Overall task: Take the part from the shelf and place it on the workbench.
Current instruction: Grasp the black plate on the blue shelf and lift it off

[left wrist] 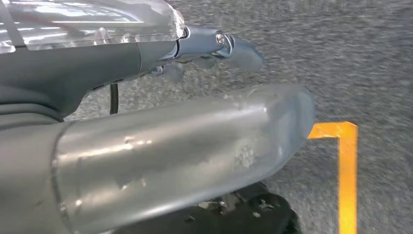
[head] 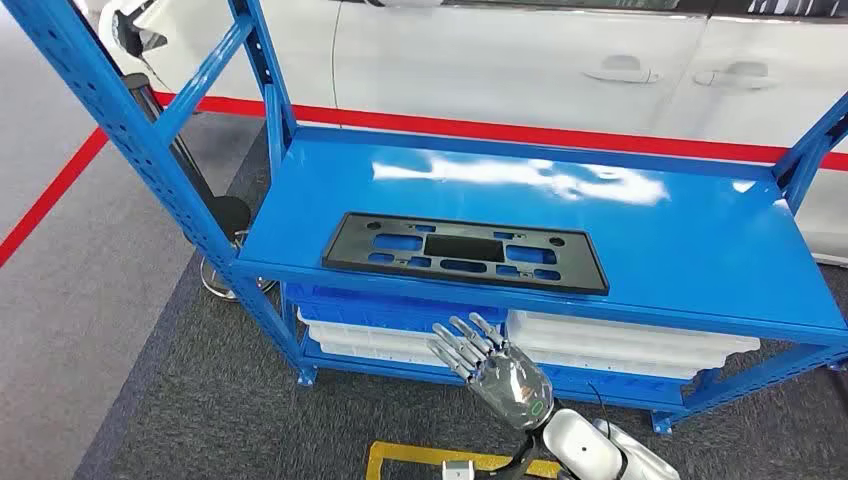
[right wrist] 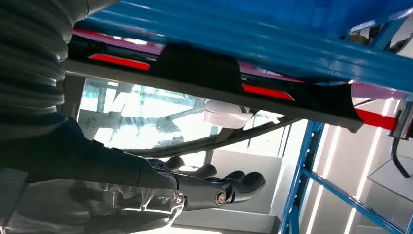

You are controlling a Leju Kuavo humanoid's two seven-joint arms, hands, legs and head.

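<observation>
A flat black rectangular part (head: 465,252) with several cut-outs lies on the top board of the blue shelf (head: 660,235), near its front edge. My right hand (head: 495,365) is in front of the shelf and below that edge, fingers spread and pointing up toward the part, holding nothing. In the right wrist view its dark fingers (right wrist: 238,185) stretch out empty, with the part's black edge (right wrist: 204,70) lying along the blue board. My left hand (left wrist: 195,141) hangs over the grey floor, with nothing in it.
White trays (head: 620,345) fill the lower shelf level. A white car (head: 520,50) stands behind the shelf, past a red barrier belt (head: 50,195). A dark stand with a round base (head: 225,215) is at the shelf's left post. Yellow tape (head: 400,458) marks the floor by my feet.
</observation>
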